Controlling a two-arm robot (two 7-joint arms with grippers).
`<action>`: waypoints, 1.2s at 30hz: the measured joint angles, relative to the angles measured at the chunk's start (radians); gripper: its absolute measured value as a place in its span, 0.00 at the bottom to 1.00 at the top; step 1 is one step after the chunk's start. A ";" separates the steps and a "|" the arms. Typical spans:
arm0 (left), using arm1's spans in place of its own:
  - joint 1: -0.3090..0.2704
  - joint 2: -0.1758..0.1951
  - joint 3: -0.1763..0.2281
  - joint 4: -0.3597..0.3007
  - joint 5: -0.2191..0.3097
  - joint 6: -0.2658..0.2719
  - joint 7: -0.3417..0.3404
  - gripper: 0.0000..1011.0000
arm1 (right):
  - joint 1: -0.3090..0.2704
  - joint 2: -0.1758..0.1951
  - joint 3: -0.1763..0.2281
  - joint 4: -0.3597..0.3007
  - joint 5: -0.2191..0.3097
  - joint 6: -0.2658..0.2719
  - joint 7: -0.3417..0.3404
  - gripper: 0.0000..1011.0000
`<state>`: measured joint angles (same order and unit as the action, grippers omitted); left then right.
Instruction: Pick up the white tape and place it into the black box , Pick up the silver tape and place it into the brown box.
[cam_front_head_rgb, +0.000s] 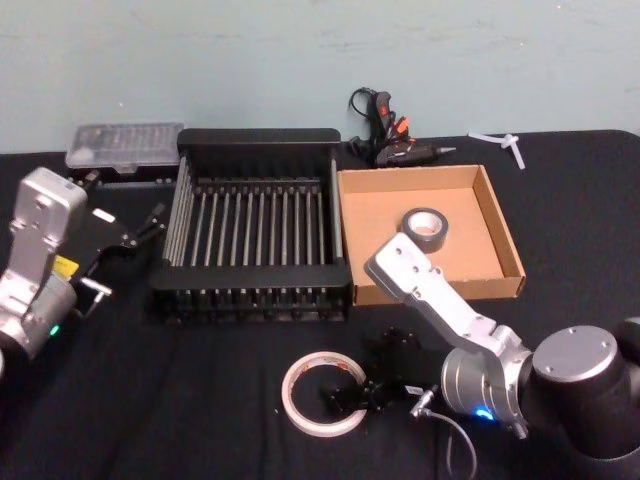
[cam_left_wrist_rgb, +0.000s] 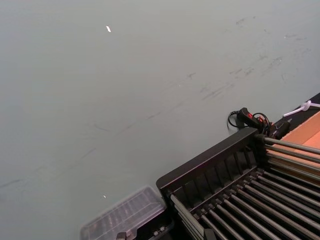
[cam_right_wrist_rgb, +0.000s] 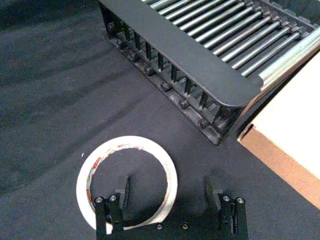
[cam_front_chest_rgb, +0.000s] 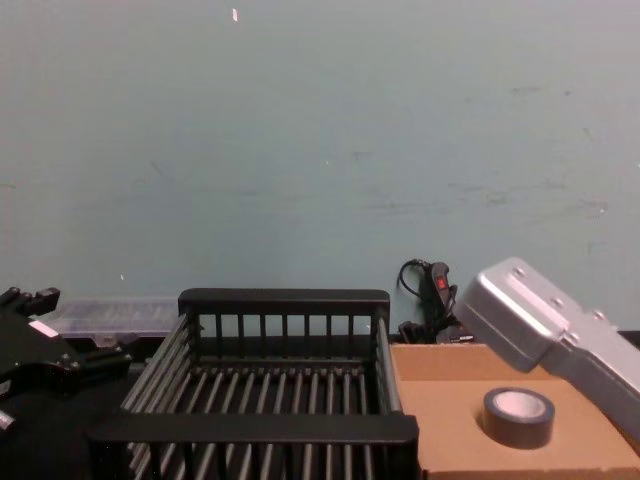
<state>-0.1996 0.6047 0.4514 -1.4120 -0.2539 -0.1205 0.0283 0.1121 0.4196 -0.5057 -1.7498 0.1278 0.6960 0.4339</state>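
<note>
The white tape (cam_front_head_rgb: 291, 398) lies flat on the black table in front of the black box (cam_front_head_rgb: 258, 140). My right gripper (cam_front_head_rgb: 345, 396) is low over the tape's right side and open. In the right wrist view one of the fingers (cam_right_wrist_rgb: 125, 189) sits inside the hole of the white tape (cam_right_wrist_rgb: 86, 175) and the other stands outside the ring. The silver tape (cam_front_head_rgb: 424, 226) rests on the floor of the brown box (cam_front_head_rgb: 500, 225), also seen as silver tape (cam_front_chest_rgb: 518, 417) in the chest view. My left gripper (cam_front_head_rgb: 125, 252) is parked left of the black box, open and holding nothing.
A clear plastic case (cam_front_head_rgb: 124, 143) sits behind the black box's left corner. A glue gun with cable (cam_front_head_rgb: 385, 125) and a white plastic piece (cam_front_head_rgb: 500, 140) lie behind the brown box. The two boxes stand side by side, touching.
</note>
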 joint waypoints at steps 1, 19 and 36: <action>0.000 0.000 0.000 0.000 0.000 0.000 0.000 0.99 | -0.001 -0.002 0.001 0.000 -0.002 0.002 0.001 0.99; 0.000 0.000 0.000 0.000 0.000 0.000 0.000 0.99 | -0.005 -0.018 0.008 0.013 -0.020 0.014 0.015 0.99; 0.000 0.000 0.000 0.000 0.000 0.000 0.000 0.99 | -0.006 -0.021 0.009 0.015 -0.027 0.015 0.015 0.96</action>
<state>-0.1995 0.6047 0.4514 -1.4120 -0.2539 -0.1205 0.0283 0.1064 0.3986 -0.4965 -1.7349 0.1005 0.7110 0.4494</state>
